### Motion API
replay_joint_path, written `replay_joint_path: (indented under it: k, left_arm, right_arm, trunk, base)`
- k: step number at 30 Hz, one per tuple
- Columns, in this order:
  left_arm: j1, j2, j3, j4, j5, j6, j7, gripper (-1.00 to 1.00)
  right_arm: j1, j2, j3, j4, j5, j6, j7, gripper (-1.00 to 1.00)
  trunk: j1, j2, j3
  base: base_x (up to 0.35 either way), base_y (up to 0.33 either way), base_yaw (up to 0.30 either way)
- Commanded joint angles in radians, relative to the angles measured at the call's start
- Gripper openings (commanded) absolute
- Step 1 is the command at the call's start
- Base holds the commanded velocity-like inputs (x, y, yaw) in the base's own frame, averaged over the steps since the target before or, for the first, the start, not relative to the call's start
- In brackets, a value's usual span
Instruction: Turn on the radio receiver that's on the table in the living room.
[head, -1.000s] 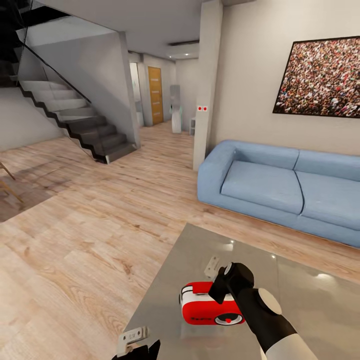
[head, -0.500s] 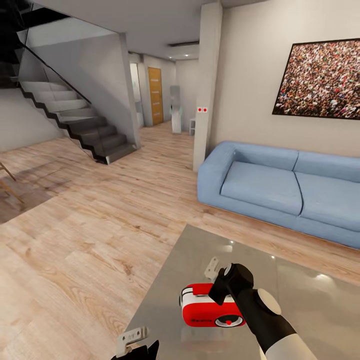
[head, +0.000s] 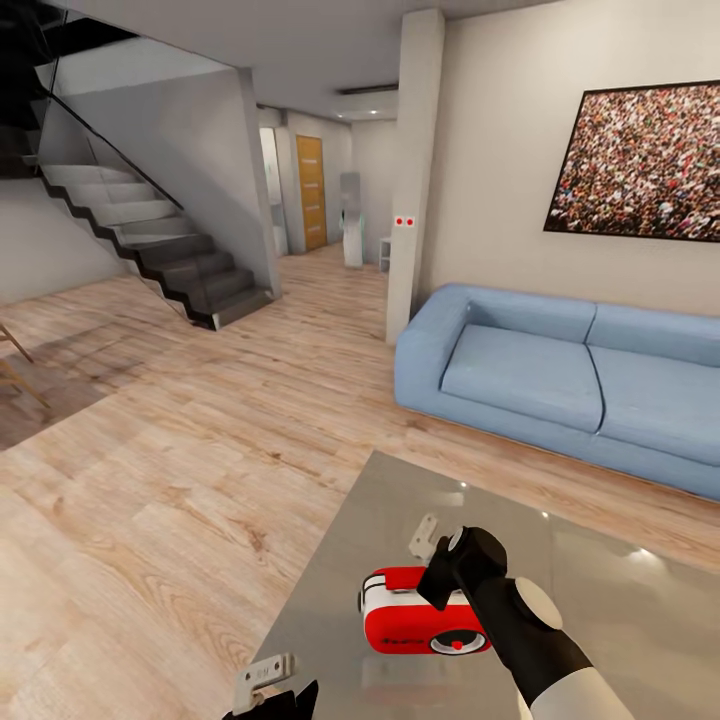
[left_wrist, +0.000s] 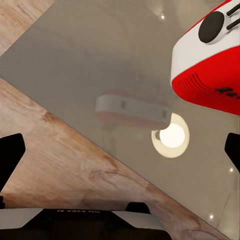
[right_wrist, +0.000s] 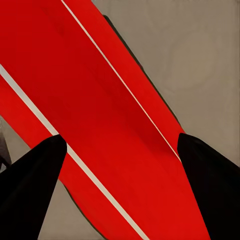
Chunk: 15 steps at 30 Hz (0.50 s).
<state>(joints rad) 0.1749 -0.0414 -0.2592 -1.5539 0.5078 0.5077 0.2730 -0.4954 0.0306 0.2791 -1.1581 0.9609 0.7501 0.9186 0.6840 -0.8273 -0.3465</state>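
The red radio receiver (head: 420, 620) with white side trim stands on the glossy grey table (head: 620, 600), its round dial facing me. My right gripper (head: 433, 556) is directly over the radio's top, fingers pointing down at it. In the right wrist view the right gripper (right_wrist: 120, 165) is open, its dark fingertips (right_wrist: 30, 185) spread on either side of the red radio (right_wrist: 100, 100). My left gripper (head: 275, 690) hovers low by the table's near corner, open and holding nothing. In the left wrist view the left gripper (left_wrist: 120, 155) looks at the radio (left_wrist: 210, 70) and the table (left_wrist: 75, 60).
A long light-blue sofa (head: 560, 375) stands behind the table under a framed crowd picture (head: 640, 160). A pillar (head: 415, 170) rises left of the sofa. Light wood floor (head: 180, 450) stretches left toward a dark staircase (head: 160, 250) and a hallway door (head: 311, 190).
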Motion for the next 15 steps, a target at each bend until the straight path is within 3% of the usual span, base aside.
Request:
replay_joint_path:
  k: [1, 10, 15]
  left_arm:
    - [0.0, 0.0, 0.0, 0.0, 0.0, 0.0, 0.0, 1.0]
    - [0.0, 0.0, 0.0, 0.0, 0.0, 0.0, 0.0, 1.0]
    - [0.0, 0.003, 0.0, 0.0, 0.0, 0.001, 0.0, 1.0]
  right_arm:
    - [0.0, 0.0, 0.0, 0.0, -0.001, 0.0, 0.0, -1.0]
    - [0.0, 0.0, -0.001, 0.0, -0.002, -0.001, 0.001, -1.0]
    - [0.0, 0.0, -0.041, -0.001, -0.002, -0.002, 0.007, -1.0]
  trunk:
    - [-0.004, 0.007, 0.003]
    - [-0.038, 0.07, 0.031]
    - [-0.058, 0.105, 0.047]
  base:
    - [0.0, 0.0, 0.0]
    - [0.0, 0.0, 0.0]
    - [0.0, 0.0, 0.0]
